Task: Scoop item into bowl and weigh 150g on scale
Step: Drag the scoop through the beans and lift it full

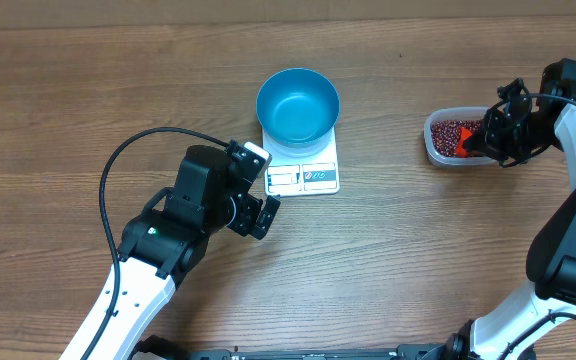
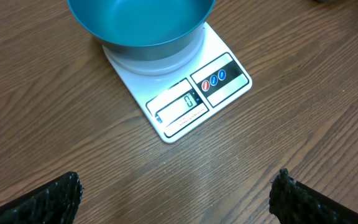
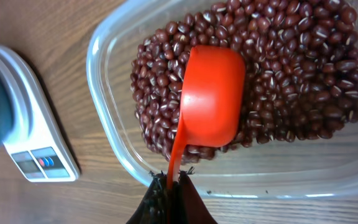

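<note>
Many small dark red-brown beans lie heaped in a clear rounded-rectangular plastic tub on the brown wooden table, at 3 o'clock from the round bright blue plastic bowl. The bowl is empty and sits on the small flat white rectangular kitchen scale, whose display at the bowl's 6 o'clock reads "0". Beside the display are three round red and blue marks, with print too small to read. The right gripper is clamped on the handle of an orange plastic scoop, whose cup rests on the beans. The left gripper hovers at the scale's 7 o'clock, jaws spread wide and holding nothing.
</note>
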Controlling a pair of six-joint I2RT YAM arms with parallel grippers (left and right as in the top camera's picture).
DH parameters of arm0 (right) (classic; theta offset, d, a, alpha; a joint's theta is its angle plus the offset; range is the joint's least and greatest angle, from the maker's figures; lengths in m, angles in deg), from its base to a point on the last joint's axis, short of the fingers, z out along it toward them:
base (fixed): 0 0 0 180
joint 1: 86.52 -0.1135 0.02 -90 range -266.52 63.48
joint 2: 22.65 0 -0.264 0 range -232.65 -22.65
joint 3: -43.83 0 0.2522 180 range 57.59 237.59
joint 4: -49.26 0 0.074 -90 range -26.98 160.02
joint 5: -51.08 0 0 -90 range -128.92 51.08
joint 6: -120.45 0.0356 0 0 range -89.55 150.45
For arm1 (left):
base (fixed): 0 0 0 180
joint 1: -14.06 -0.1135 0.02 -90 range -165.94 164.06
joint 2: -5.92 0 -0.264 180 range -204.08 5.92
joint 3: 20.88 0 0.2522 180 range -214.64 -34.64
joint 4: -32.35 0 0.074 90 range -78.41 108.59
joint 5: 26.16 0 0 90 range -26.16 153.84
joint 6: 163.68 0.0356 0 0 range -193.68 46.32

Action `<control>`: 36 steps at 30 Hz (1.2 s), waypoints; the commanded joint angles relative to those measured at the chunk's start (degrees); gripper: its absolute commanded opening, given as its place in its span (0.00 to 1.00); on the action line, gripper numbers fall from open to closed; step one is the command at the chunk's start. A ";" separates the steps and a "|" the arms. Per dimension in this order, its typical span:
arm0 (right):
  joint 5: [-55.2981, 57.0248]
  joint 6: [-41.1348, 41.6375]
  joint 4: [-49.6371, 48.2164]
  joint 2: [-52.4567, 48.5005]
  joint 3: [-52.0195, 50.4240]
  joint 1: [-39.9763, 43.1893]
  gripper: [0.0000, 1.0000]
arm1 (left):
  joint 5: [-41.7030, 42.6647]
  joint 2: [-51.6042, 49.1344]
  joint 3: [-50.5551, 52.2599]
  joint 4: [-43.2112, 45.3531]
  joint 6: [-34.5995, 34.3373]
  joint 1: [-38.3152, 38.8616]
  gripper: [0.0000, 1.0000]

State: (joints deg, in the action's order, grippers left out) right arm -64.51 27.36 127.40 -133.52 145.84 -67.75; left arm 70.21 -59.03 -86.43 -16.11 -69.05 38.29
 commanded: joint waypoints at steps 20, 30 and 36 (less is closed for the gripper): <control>-3.21 6.34 -1.40 -0.81 -1.31 0.61 0.04 | -0.42 -0.26 0.28 -0.02 -0.37 -0.22 1.00; -6.47 6.56 -6.10 -0.81 -7.50 5.66 0.04 | -0.42 -0.26 0.28 -0.02 -0.37 -0.22 1.00; -7.39 7.69 -6.71 -0.81 -7.69 7.21 0.04 | -0.42 -0.26 0.28 -0.02 -0.37 -0.22 0.99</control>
State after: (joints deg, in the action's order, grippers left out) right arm -72.42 33.61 120.99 -133.52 138.78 -60.93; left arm 70.21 -59.03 -86.43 -16.11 -69.05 38.29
